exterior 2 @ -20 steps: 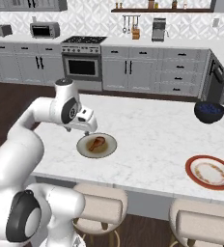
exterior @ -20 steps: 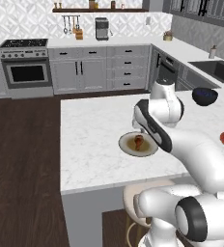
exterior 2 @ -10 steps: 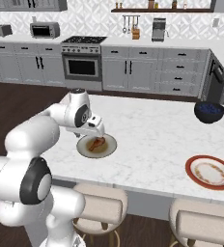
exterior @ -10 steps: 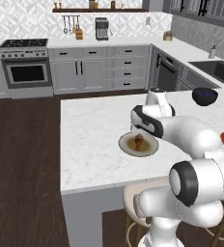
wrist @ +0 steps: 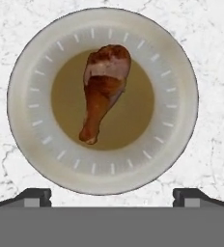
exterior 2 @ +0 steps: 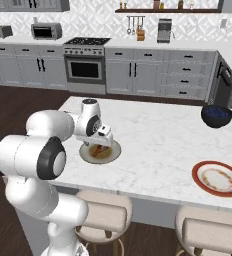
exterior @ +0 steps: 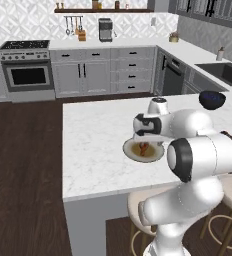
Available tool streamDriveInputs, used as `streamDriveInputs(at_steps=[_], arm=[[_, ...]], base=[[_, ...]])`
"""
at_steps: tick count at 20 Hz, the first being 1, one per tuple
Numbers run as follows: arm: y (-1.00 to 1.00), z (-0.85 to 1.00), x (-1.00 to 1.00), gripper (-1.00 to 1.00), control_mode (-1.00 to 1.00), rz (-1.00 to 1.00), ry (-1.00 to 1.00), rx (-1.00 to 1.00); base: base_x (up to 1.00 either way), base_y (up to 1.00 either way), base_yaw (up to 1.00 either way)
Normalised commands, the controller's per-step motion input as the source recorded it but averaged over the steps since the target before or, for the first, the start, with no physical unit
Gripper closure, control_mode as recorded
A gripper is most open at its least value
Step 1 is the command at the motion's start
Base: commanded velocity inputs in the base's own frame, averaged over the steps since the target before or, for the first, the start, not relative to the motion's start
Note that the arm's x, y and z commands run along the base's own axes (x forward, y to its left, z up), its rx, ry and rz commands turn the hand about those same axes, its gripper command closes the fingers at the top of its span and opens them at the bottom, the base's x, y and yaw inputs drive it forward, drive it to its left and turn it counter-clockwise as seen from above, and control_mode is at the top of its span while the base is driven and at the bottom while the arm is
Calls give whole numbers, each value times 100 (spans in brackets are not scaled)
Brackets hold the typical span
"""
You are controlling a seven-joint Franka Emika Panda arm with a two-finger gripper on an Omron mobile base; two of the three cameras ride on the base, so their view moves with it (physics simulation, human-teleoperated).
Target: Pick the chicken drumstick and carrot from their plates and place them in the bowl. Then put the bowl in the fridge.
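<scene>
The gripper (wrist: pixel 112 195) hung above the plate with its fingers spread wide, holding nothing. One chicken drumstick (wrist: pixel 103 96) lay in the brown centre of one greenish-grey plate (wrist: pixel 29 96) on the marble counter (wrist: pixel 215 58). One white red-rimmed plate (exterior 2: pixel 217 178) and one dark navy bowl (exterior 2: pixel 216 115) stood well apart.

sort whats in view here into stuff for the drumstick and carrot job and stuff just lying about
For the job:
- chicken drumstick
- greenish-grey plate under it
- white plate with the red-orange rim
- hand, open above the drumstick
- dark navy bowl

Just lying about:
- stove
- coffee maker
- microwave
</scene>
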Motion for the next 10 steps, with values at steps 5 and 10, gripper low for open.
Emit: streamDriveInputs(at_steps=[5,10], arm=[[0,-37,43,-100,-100,0,0,4],[0,-29,36,-100,-100,0,2,0]], base=[[0,0,0],[0,0,0]])
